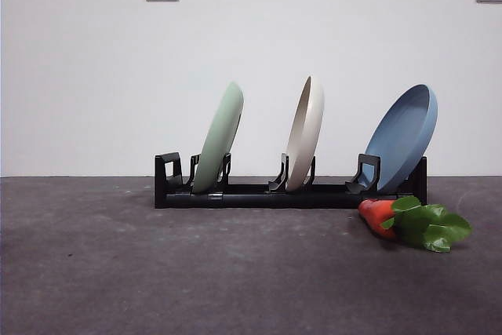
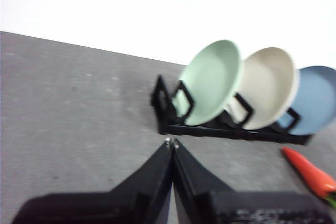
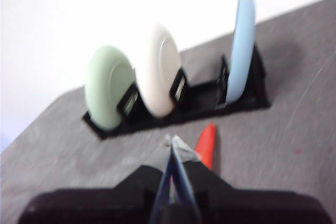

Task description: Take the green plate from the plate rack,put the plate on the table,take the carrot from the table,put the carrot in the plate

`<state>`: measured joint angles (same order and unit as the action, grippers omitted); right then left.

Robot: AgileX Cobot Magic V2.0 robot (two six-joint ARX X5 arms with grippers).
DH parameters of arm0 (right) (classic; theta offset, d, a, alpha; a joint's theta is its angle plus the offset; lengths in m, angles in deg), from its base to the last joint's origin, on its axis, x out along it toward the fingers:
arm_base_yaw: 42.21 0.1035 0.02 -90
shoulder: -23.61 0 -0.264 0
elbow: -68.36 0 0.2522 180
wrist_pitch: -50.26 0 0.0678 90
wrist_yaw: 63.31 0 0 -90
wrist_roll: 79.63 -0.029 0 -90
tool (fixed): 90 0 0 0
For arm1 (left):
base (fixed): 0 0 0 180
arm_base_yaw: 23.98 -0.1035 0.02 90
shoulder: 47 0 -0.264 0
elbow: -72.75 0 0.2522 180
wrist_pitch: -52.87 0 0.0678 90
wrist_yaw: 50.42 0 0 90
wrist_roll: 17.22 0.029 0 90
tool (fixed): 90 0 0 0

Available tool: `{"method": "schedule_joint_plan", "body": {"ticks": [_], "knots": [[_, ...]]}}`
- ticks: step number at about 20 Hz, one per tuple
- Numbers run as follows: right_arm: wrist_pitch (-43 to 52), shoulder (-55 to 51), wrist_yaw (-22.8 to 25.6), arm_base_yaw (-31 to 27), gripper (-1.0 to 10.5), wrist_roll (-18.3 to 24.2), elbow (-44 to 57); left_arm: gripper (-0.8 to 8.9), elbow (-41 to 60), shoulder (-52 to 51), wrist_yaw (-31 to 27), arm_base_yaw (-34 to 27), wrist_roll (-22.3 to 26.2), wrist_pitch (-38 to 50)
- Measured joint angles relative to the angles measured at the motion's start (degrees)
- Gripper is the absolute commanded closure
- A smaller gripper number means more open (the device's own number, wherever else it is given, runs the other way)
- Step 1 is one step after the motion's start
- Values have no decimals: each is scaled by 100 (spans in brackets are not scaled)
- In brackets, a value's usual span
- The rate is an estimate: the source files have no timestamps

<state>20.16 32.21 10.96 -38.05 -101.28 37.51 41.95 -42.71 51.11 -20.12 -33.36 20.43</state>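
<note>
Grey table [image 1: 94,272] under a white wall: the green plate [image 1: 219,139] stands tilted in the plate rack [image 1: 259,194], the carrot [image 1: 379,217] lying just before it. My left gripper [image 2: 171,142] and right gripper [image 3: 172,141] hover apart, jaws closed, empty.

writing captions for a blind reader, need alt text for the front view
A black plate rack stands on a dark grey table holding three plates on edge, all leaning right: a green plate at the left, a cream plate in the middle, a blue plate at the right. A carrot with green leaves lies on the table before the rack's right end; no arm shows.
</note>
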Motion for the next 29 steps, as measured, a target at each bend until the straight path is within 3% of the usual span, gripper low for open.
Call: {"method": "schedule_joint_plan", "body": {"ticks": [8,17,23,25,26,27,29], "knots": [[-1751,1261,-739,0,958,940,-1808,820,-1342,960,1123,0,127,-1062],[-3759,2452,-1547,0,958,2162,-3501,820,-2649,2004,2376,0,988,-2448],[-4638,2841,-1709,28,932,2594,-3853,805,-3106,2385,2562,0,1488,-3040],[-4631,2865,-1705,28,661,2623,-3853,605,-3106,2413,2557,0,1510,-3062],[-4631,2863,-1698,28,436,2621,-3853,415,-3106,2420,2551,0,1508,-3064],[-4631,2863,-1685,28,302,2621,-3853,297,-3106,2420,2527,0,1502,-3062],[-4634,2863,-1685,28,286,2618,-3853,275,-3106,2420,2474,0,1462,-3062]]}}
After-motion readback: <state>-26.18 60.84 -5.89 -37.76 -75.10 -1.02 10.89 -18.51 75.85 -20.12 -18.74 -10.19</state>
